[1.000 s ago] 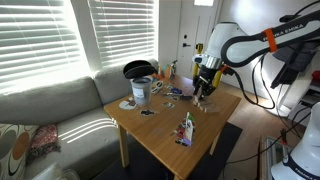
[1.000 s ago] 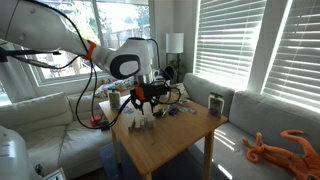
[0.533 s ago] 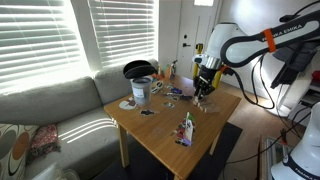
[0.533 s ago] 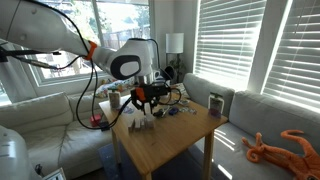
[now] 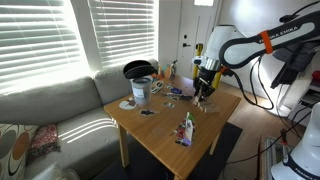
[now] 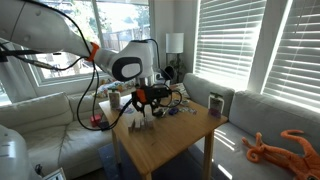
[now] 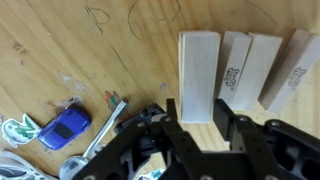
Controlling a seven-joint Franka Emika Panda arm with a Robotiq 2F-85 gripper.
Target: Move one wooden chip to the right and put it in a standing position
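Several pale wooden chips lie side by side on the wooden table in the wrist view. My gripper comes in from the bottom. Its black fingers are on both sides of the leftmost wooden chip, which looks larger and closer to the camera than its neighbours. In both exterior views the gripper is low over the table's edge zone, with the chips just under it.
A small blue toy car and a sticker lie left of the gripper. A tin bucket, a black bowl and a bottle are on the table. A mug stands at a far corner.
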